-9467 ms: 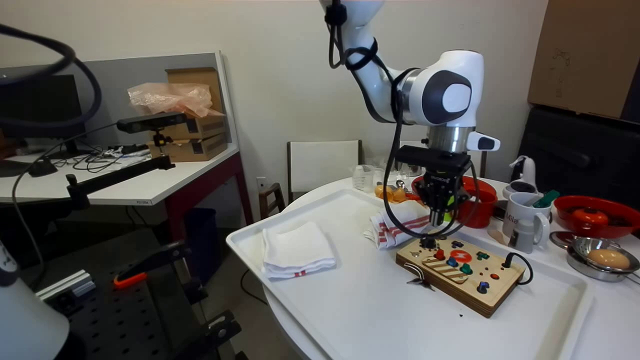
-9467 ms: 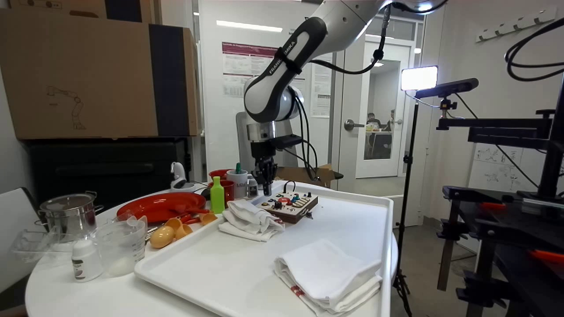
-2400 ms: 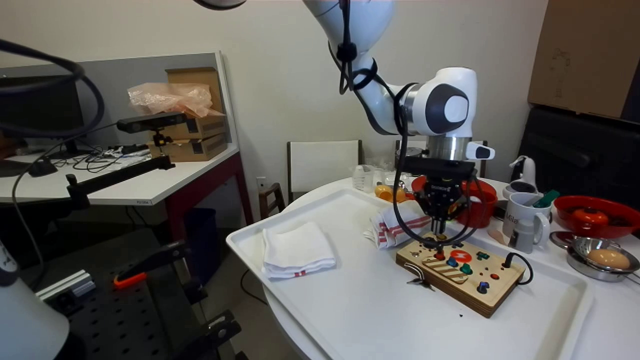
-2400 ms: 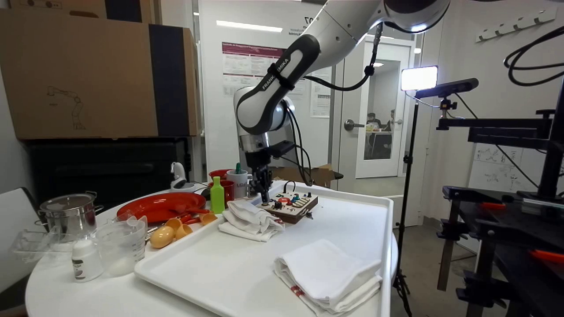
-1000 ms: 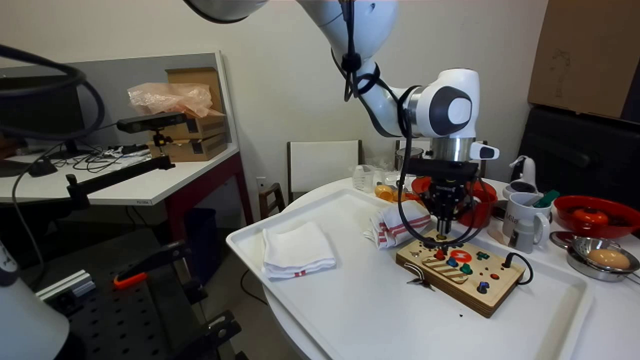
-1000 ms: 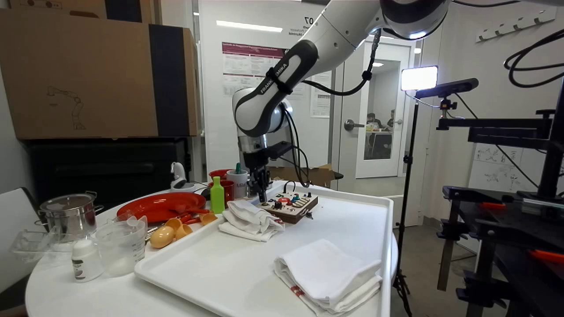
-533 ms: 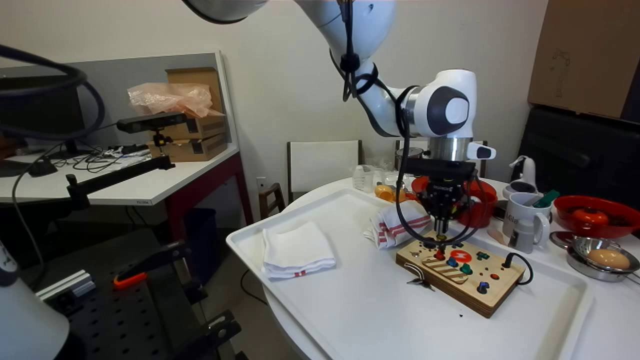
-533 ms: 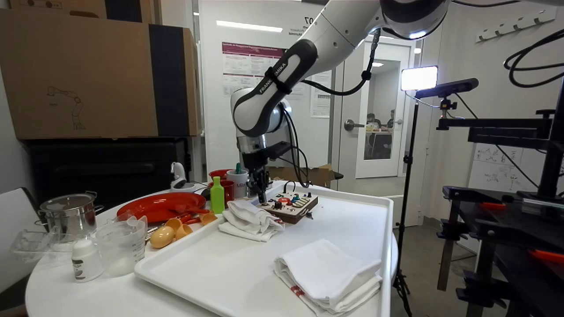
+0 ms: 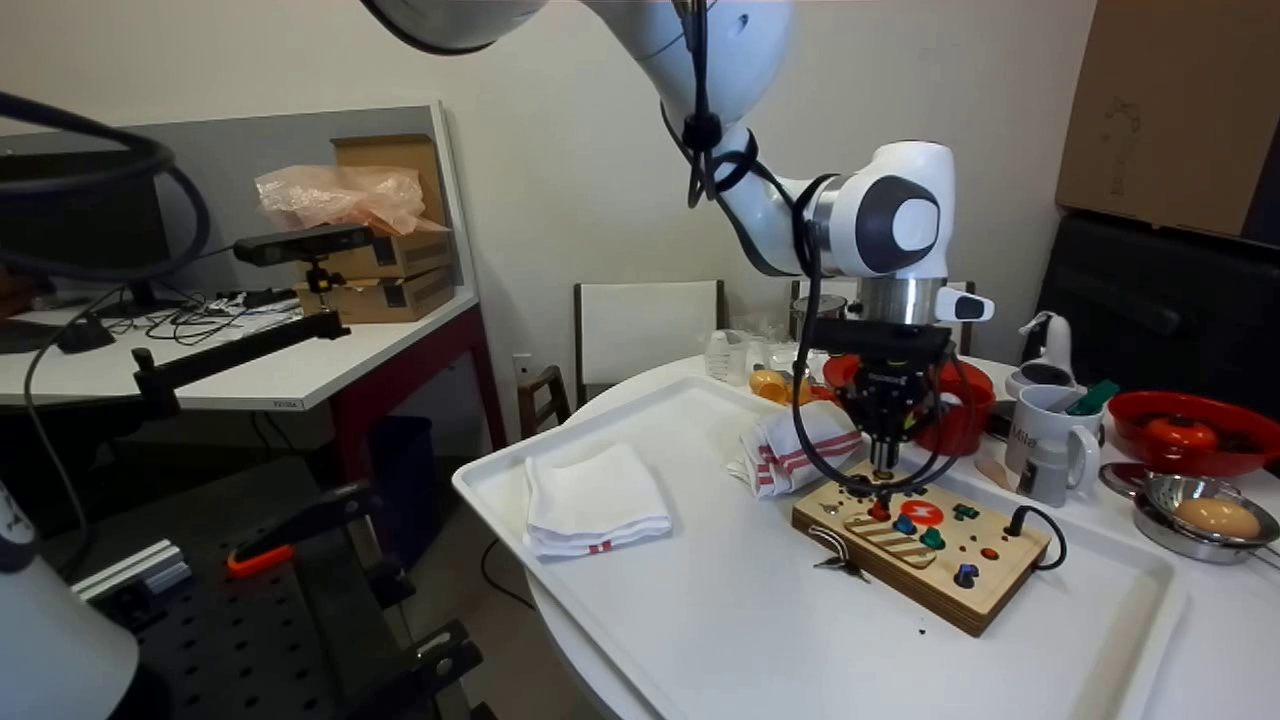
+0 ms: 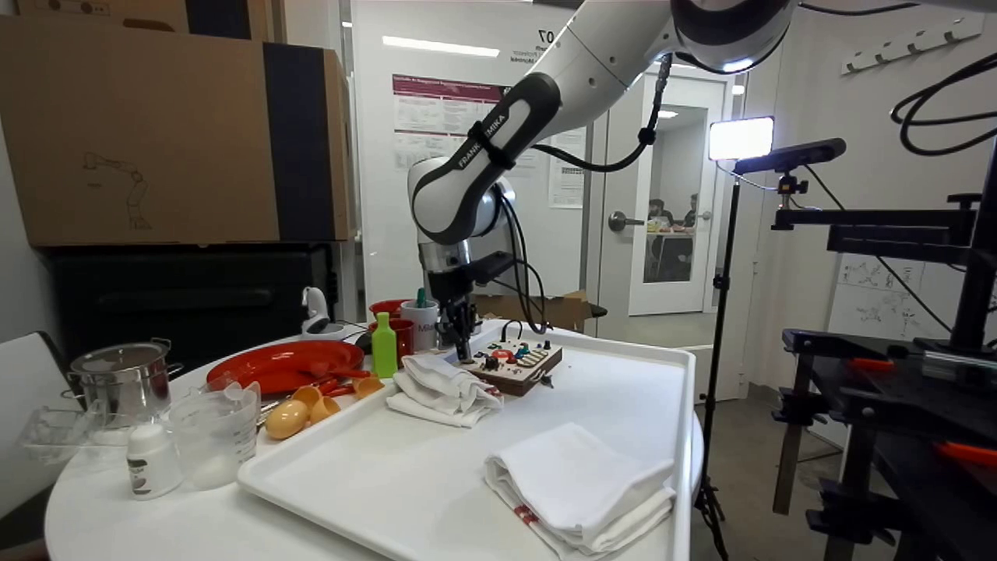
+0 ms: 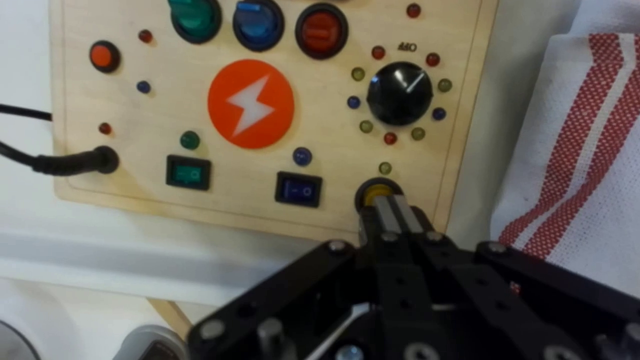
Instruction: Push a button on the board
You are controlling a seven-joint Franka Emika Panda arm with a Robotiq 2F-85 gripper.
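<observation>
Board (image 11: 240, 200) lies flat on white tray (image 9: 800, 640), close to the tray's edge; tray sits on round white bench (image 10: 156, 538). Hand (image 11: 391, 199) points down at 1 corner of the board, closed, 2 fingers (image 11: 387, 215) together. Tips right at the yellow button (image 11: 375, 192), covering part of it in the wrist view; both exterior views put them at that same corner. On the button or just above it, can't say which; pressed or not, also unclear.

Wrist view, board layout: black knob (image 11: 400, 94) with 9 small round studs (image 11: 390, 138) around it, "OFF" printed beside, upside down. Red knob (image 11: 321, 32), blue knob (image 11: 259, 25) and green knob (image 11: 196, 19) in a row. Orange-red disc (image 11: 251, 104), white bolt printed on it. Green rocker switch (image 11: 188, 173) and blue rocker switch (image 11: 299, 190) along the same long edge as the yellow button. Black plug (image 11: 75, 161) in the end away from the hand, cable (image 11: 17, 154) running off the board.

Striped cloth (image 11: 565, 150), folded, just beside the board on the tray. White cloth (image 9: 598, 490), folded, well apart, same tray. On the bench, off the tray, in an exterior view: green bottle (image 10: 384, 351), red dish (image 10: 284, 366), mug (image 10: 420, 326), metal pot (image 10: 128, 382). Large cardboard box (image 10: 156, 140) beyond the bench.
</observation>
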